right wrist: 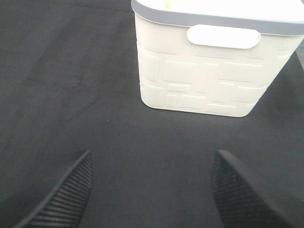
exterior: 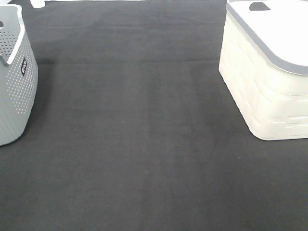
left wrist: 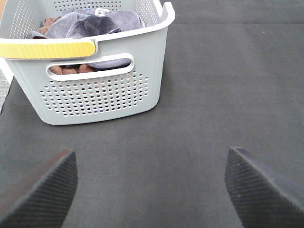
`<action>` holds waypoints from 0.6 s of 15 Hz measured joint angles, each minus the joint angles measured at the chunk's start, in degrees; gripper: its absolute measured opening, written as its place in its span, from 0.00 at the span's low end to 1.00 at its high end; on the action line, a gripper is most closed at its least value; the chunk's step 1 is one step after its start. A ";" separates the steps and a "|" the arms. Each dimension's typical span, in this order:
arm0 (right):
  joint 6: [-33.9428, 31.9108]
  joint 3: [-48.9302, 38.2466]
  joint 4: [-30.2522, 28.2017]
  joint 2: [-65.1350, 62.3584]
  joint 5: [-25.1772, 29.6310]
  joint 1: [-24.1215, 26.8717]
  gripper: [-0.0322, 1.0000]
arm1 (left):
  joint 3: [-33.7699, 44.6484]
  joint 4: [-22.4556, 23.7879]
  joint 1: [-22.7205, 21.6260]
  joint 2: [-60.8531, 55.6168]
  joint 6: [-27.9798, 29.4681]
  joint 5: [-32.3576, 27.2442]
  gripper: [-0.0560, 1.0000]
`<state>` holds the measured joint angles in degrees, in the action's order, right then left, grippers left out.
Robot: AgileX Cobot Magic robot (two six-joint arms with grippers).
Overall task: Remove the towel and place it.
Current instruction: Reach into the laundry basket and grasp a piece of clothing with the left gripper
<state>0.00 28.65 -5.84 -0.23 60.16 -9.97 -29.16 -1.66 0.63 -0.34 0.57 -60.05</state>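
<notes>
The grey-lavender towel (left wrist: 90, 23) lies crumpled inside a grey perforated basket (left wrist: 95, 95) with a yellow handle, on top of a brown cloth (left wrist: 66, 70) that shows through the handle slot. A small white tag shows at its far edge. My left gripper (left wrist: 149, 190) is open and empty, high over the dark mat, a short way in front of the basket. My right gripper (right wrist: 149, 190) is open and empty, facing a cream box (right wrist: 209, 61). Neither gripper shows in the exterior high view.
The grey basket (exterior: 12, 82) stands at the left edge of the dark mat (exterior: 144, 144). A cream box with a grey-rimmed lid (exterior: 269, 77) stands at the right.
</notes>
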 joint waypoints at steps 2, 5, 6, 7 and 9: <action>0.00 0.00 0.00 0.00 0.00 0.00 0.71 | 0.00 0.00 0.00 0.00 0.00 0.00 0.80; 0.00 0.00 0.00 0.00 0.00 0.00 0.71 | 0.00 0.00 0.00 0.00 0.00 0.00 0.80; 0.00 0.00 0.00 0.00 0.00 0.00 0.71 | 0.00 0.00 0.00 0.00 0.00 0.00 0.80; 0.00 0.00 0.00 0.00 0.00 0.00 0.71 | 0.00 0.00 0.00 0.00 0.00 0.00 0.80; 0.00 0.00 0.00 0.00 0.00 0.00 0.71 | 0.00 0.00 0.00 0.00 0.00 0.00 0.80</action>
<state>0.00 28.65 -5.84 -0.23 60.16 -9.97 -29.16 -1.66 0.63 -0.34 0.57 -60.05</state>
